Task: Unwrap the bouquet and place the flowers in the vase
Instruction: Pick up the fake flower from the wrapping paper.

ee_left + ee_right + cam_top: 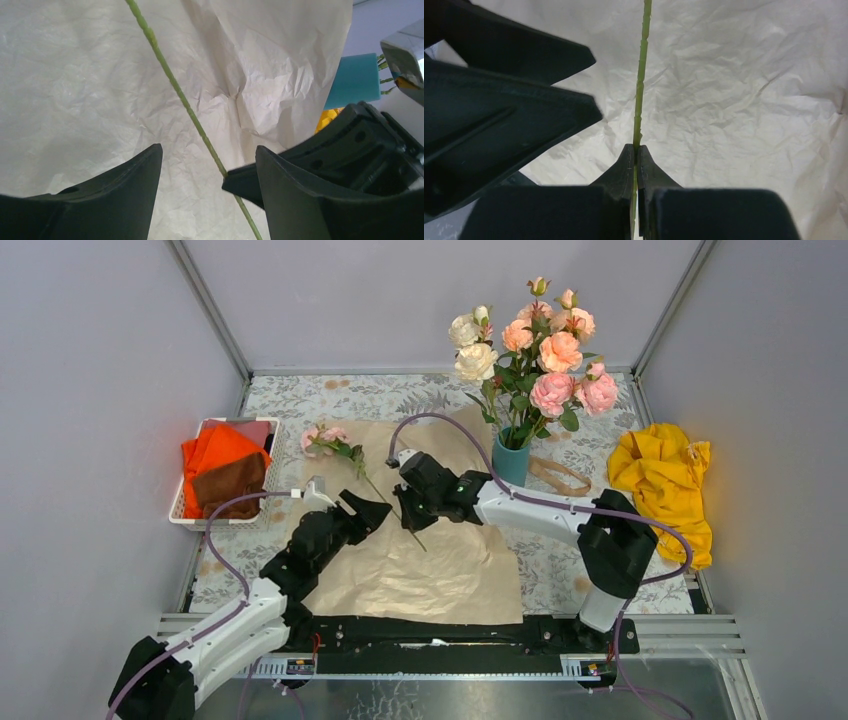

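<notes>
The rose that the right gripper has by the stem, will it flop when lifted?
Probably bends some: the stem is thin and long, with the bloom far from the right gripper. It may also swivel in the narrow pinch, bloom end dipping.

Top external is looking down from above and behind, over the whole table. Both wrist cameras are facing the same stem on kraft paper, close-up.

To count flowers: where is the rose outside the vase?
Top view: the rose lies on the paper, left of the vase, stem in the right gripper.
</notes>
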### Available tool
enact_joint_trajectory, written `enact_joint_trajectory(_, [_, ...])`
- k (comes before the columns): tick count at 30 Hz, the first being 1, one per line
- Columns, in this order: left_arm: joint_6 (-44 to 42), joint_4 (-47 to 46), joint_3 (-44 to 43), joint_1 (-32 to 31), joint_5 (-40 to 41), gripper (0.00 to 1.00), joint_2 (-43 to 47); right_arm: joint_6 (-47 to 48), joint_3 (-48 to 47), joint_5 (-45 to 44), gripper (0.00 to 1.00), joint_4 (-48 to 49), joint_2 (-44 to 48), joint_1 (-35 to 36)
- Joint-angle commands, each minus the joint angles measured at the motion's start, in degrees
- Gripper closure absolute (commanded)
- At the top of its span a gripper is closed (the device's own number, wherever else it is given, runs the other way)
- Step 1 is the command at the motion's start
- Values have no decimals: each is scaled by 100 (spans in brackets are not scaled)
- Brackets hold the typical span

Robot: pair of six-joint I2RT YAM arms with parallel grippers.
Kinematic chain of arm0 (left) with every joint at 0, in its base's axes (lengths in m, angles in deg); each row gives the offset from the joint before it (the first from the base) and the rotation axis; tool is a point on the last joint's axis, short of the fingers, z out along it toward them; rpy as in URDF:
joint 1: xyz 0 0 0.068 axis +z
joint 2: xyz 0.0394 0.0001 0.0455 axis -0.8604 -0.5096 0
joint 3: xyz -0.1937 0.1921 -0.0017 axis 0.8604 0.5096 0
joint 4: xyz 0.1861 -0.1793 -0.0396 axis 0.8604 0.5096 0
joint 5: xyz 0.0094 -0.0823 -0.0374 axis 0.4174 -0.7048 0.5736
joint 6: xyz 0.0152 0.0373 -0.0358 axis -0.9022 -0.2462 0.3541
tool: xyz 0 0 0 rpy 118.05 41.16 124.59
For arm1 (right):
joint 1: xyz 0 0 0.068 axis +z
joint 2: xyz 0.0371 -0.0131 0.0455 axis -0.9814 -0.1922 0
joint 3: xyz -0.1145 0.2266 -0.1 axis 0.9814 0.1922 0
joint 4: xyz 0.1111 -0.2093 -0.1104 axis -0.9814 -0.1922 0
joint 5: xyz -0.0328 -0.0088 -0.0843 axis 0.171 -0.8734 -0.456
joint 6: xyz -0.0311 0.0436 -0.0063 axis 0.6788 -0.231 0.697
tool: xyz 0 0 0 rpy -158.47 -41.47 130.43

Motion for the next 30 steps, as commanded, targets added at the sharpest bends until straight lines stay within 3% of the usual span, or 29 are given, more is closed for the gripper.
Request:
enact_joint_trajectory(1, [-18,-629,105,68,-39,25,-120,-174,71,78,100,294,446,286])
enact_joint_trajectory(7, [-65,-983,39,137,-249,26,-644,-298,195,-155,100,235,620,571])
enact_joint_trajectory(11, [-67,-1167,76,150,-378,34,-834,-266,216,-278,100,126,750,704])
enact_joint_trajectory(13, [-91,-1180,79,155,-391,40,-880,-279,260,-287,100,127,763,712])
enact_joint_trajectory(24, [-168,-1008,32,177,-459,97,-971,-355,405,-285,100,198,688,781])
enact_joint_trajectory(28, [-252,-1020,2,177,-531,100,-1033,-358,399,-436,99,112,717,780])
enact_joint_trajectory(30, [-318,-1083,0,182,-603,100,-1059,-325,354,-521,92,10,748,776])
